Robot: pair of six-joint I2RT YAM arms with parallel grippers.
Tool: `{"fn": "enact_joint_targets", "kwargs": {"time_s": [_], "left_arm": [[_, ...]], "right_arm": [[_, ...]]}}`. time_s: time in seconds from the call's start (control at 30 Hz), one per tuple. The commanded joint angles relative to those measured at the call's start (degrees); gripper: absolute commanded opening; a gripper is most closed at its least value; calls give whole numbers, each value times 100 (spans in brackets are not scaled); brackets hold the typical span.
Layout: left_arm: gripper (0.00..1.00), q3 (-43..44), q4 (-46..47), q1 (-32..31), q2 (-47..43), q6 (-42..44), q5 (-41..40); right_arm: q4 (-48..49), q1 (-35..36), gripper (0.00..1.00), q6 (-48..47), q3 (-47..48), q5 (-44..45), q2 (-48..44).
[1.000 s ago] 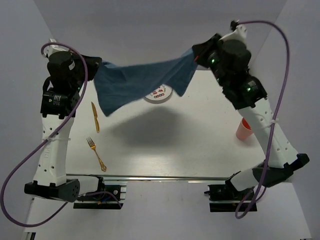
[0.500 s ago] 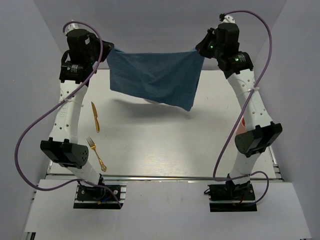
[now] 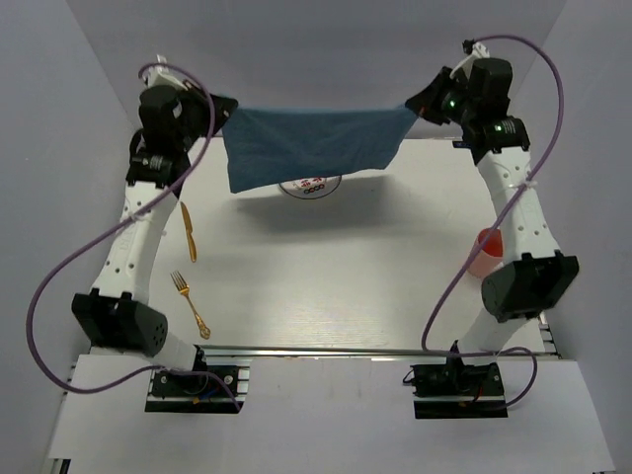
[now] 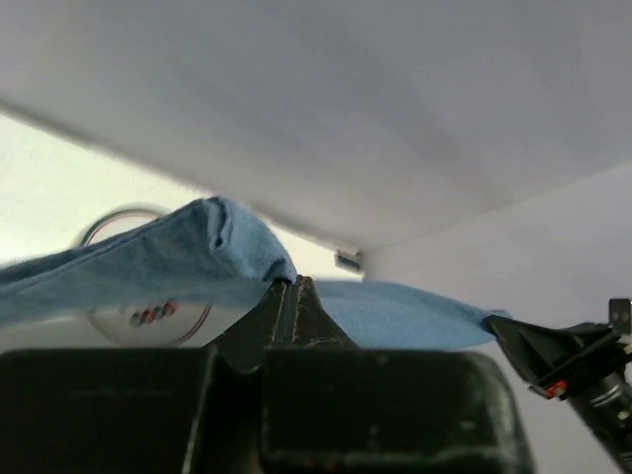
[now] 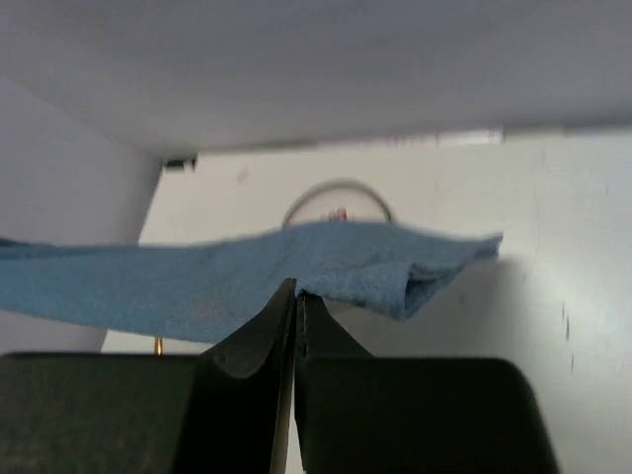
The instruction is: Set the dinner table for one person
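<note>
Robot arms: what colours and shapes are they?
The left arm and right arm are white tubes with chunky black joints. A purple cable loops beside each. Tiny green lights glow on the right one. The left pincer and right pincer are black.

The left gripper (image 4: pixel 293 286) pinches a blue cloth (image 4: pixel 148 262), which hangs across a plate (image 4: pixel 148 318) on the table (image 4: pixel 59 168) and stretches right to the right gripper (image 4: pixel 504 331).

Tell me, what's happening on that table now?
Both grippers shut: left gripper and right gripper pinch the cloth, stretched in the air. On the table: knife, fork, cup. The plate under the cloth may be in the way.
</note>
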Motion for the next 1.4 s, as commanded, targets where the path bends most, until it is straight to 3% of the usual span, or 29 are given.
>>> {"fn": "enact_joint_targets", "kwargs": {"time_s": [0.0,0.03,0.13,0.17,0.2,0.27,0.3,0.33,0.37,0.4,0.5,0.6,0.7,0.73,0.9,0.97,1.13,1.2,1.37], "left_arm": [[0,-1570,1085,-45,-1416,259,-44],[0,-2602,1340,-45,-1700,207,61],[0,-3743,1378,-45,-2641,197,211],[5,-4469,1238,-45,-2878,189,368],[21,-4798,1106,-45,-3472,180,378],[23,-5660,826,-45,-4117,232,640],[54,-5897,719,-45,-4842,267,703],[97,-6091,605,-45,-5163,311,817],[98,-6267,204,-45,-5444,355,862],[98,-6260,-70,-45,-5917,460,801],[98,-6217,-766,-45,-6220,514,294],[98,-5936,-969,-45,-5678,505,19],[98,-5628,-628,-45,-4484,461,281],[98,-5558,-287,-45,-4132,374,482],[98,-4734,593,-114,-1496,215,1054],[98,-4460,700,-167,-593,198,1213],[98,-3747,438,-361,493,303,942],[98,-3729,271,-414,801,285,836],[98,-4132,95,-659,1153,75,521]], "right_arm": [[607,-52,0,-111,-1489,-476,-1216],[827,-60,0,-49,-2704,-459,-1518],[1478,-61,0,285,-4398,-441,-2792],[1619,-43,2,346,-5387,-563,-3483],[1794,-60,12,460,-5815,-625,-3820],[1874,-52,21,540,-6823,-661,-4793],[1901,-60,30,575,-7030,-617,-5078],[1832,-52,65,584,-7171,-513,-5307],[1718,-52,89,558,-7225,-485,-5605],[1464,-52,89,488,-7182,-468,-5660],[1313,-25,89,470,-7058,-660,-5547],[1653,45,89,575,-7163,-784,-5126],[2129,229,89,576,-6973,-775,-4170],[2034,369,89,471,-6727,-627,-3340],[1401,791,89,-83,-4638,75,-630],[1147,993,89,-197,-4195,445,-178],[171,1196,89,-418,-2824,1114,1290],[301,1258,89,-313,-3057,1097,1379],[1224,1188,89,92,-4681,860,1011]]}}
